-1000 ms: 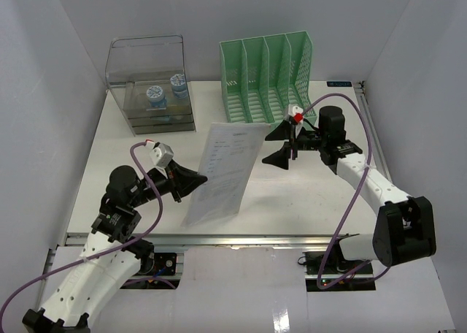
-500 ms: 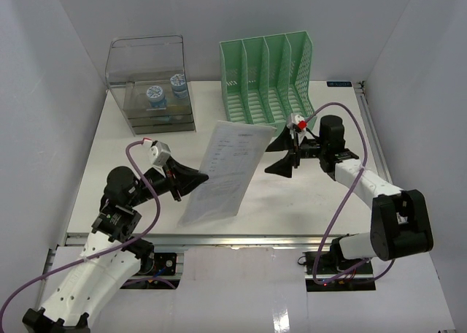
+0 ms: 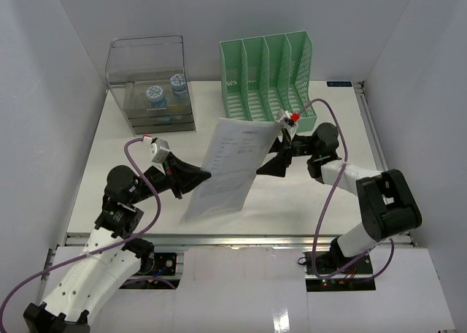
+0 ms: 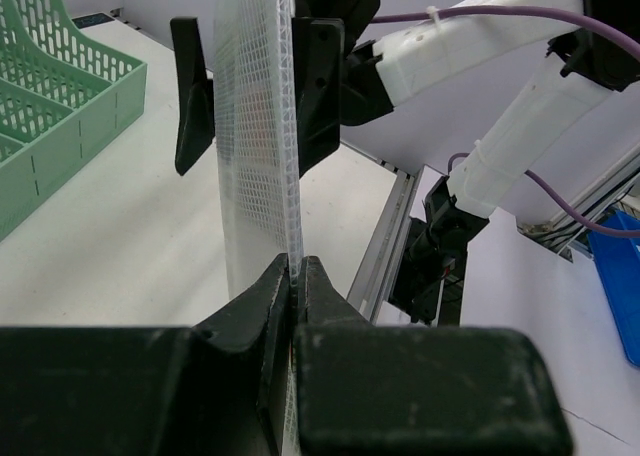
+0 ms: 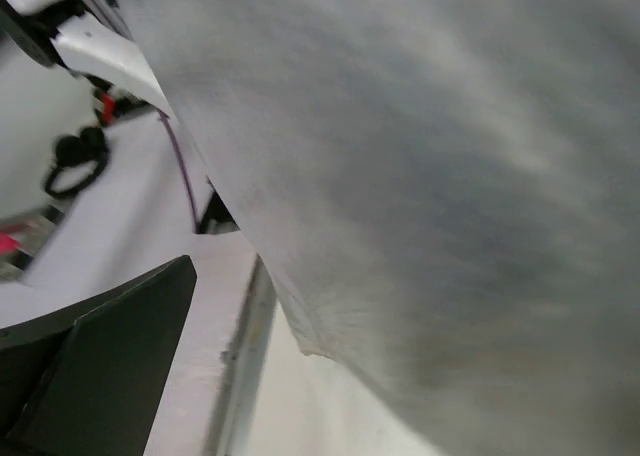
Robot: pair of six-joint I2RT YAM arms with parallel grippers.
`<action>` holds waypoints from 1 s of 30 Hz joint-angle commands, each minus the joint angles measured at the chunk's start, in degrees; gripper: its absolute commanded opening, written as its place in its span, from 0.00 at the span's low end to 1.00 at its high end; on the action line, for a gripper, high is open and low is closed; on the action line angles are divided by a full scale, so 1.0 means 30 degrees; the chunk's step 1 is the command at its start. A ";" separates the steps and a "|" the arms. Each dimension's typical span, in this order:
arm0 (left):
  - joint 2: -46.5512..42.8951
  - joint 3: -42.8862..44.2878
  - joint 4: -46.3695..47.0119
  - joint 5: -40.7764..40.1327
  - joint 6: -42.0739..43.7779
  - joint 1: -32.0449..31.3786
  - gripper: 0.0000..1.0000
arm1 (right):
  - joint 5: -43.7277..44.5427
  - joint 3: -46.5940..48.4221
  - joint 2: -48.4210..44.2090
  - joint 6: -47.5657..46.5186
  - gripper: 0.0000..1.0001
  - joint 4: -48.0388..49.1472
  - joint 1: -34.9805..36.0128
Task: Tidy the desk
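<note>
left jaws: pinching one edge of a printed sheet (image 3: 230,165), which is held up off the surface (image 3: 314,198) | right jaws: spread wide, straddling the sheet's opposite edge | surface: lies under both arms, with a green rack (image 3: 266,77) and a clear box (image 3: 149,85) at its far side
</note>
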 commanded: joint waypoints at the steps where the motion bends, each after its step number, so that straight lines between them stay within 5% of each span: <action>1: 0.0062 -0.0323 0.2069 -0.0114 -0.0432 -0.0063 0.02 | -0.0131 0.1210 0.1551 1.0120 0.88 1.4411 0.0110; 16: 0.0427 -0.0848 0.3752 -0.1143 -0.1353 -0.0062 0.04 | 0.0782 0.1096 -0.2616 0.9181 0.80 1.4382 0.0112; 30: 0.0147 -0.1941 0.5644 -0.4185 -0.3696 -0.0062 0.05 | 0.0361 0.0850 -0.5203 0.8876 0.50 1.4323 0.0230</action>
